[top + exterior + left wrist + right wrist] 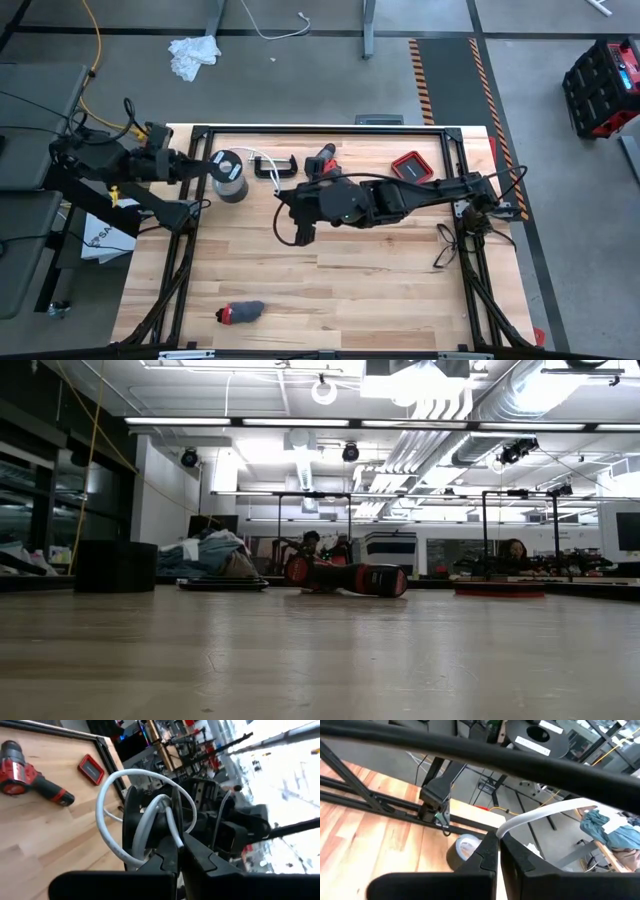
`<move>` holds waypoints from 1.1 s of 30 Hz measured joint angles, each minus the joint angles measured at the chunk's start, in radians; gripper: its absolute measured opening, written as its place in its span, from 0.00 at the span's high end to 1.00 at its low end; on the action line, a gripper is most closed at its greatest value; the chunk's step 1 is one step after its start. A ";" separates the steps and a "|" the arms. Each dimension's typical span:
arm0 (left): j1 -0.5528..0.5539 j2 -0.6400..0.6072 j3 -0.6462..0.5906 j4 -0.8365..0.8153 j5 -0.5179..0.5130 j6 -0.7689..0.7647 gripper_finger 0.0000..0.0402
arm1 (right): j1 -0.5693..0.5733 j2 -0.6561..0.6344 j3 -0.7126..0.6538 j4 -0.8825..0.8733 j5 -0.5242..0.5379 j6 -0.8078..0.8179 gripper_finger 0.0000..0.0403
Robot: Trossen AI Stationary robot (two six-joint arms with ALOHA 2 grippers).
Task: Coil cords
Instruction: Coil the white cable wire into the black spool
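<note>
High view shows a wooden table point(330, 285) inside a black frame point(330, 131), and both arms work near its far edge. The left gripper point(207, 166) is at the far-left side, just beside the tape roll point(229, 176). Its 2 fingers are pressed together on the rim of a black spool — in the left wrist view the white cable runs in loops around this spool.

The right gripper point(301, 226) is near the middle of the table, its arm stretching in from the right edge. In the right wrist view its fingers point(487, 855) are also fully closed, with a flat white strip point(545, 815) coming out from between them; I cannot tell if this strip is the same cable.

Along the far edge lie a black clamp point(275, 166), a red drill point(322, 160) and a small red case point(410, 167), all close to each other. The near half of the table is mostly bare wood; only 1 small dark and red thing point(240, 313) lies close to the near edge, well apart from both grippers. A yellow cord point(95, 50) runs on the floor beyond the far-left corner. At the right edge, black wires point(450, 245) hang over the frame.
</note>
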 joint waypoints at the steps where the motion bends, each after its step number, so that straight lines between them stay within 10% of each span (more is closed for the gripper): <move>1: 0.000 0.000 0.001 -0.010 0.015 0.004 1.00 | 0.000 0.000 0.000 -0.007 0.000 0.007 1.00; 11: 0.000 0.061 0.000 -0.314 0.232 -0.023 1.00 | -0.001 0.000 0.000 -0.028 -0.031 0.032 1.00; 33: 0.083 0.150 0.000 -0.437 0.169 0.333 1.00 | 0.003 -0.146 0.000 -0.376 -0.134 0.132 1.00</move>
